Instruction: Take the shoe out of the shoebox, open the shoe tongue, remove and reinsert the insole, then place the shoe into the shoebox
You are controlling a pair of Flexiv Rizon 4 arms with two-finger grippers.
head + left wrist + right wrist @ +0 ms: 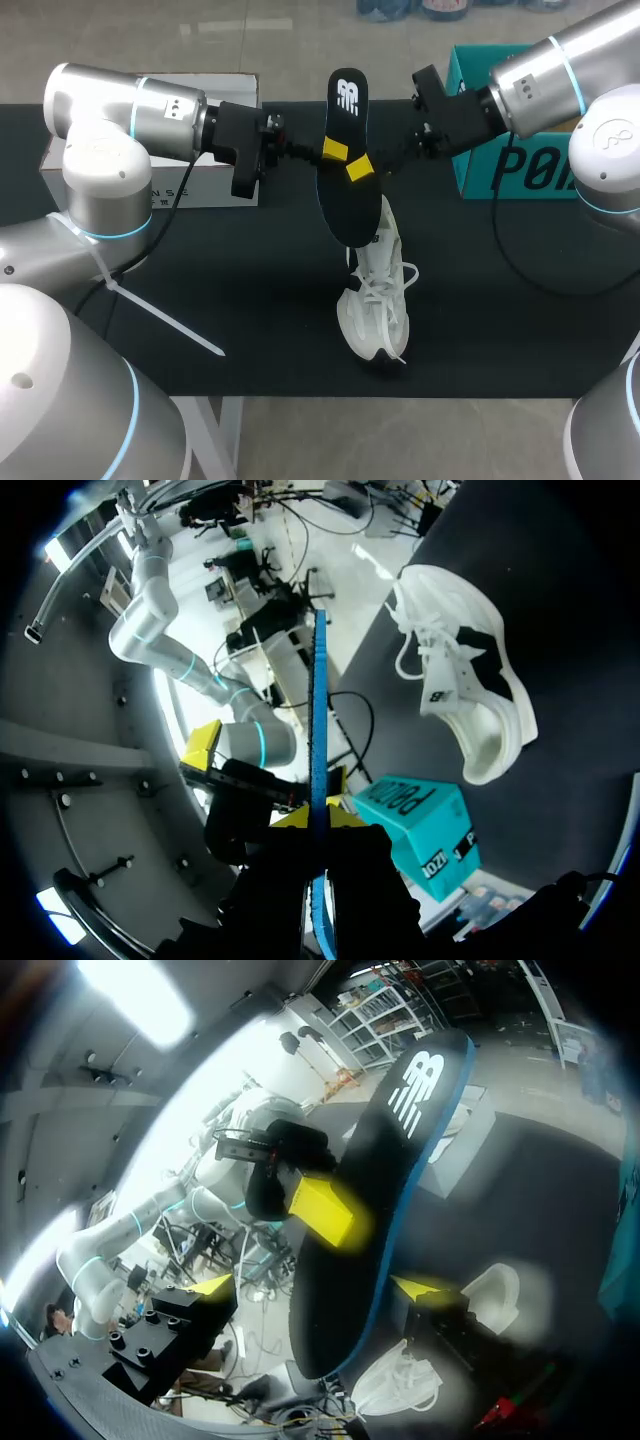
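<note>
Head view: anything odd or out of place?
Nothing damaged or spilled. The shoe stands upright on its sole, laces loose. The insole is out, held in the air above it by the left hand.

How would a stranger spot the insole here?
On the black table, find the white shoe in the middle. Above it, the left gripper holds the insole: a thin black oval with a white logo, the only thing held in the air.

Matt black insole, white cloth shoe, matt dark table, smooth teal cardboard box
</note>
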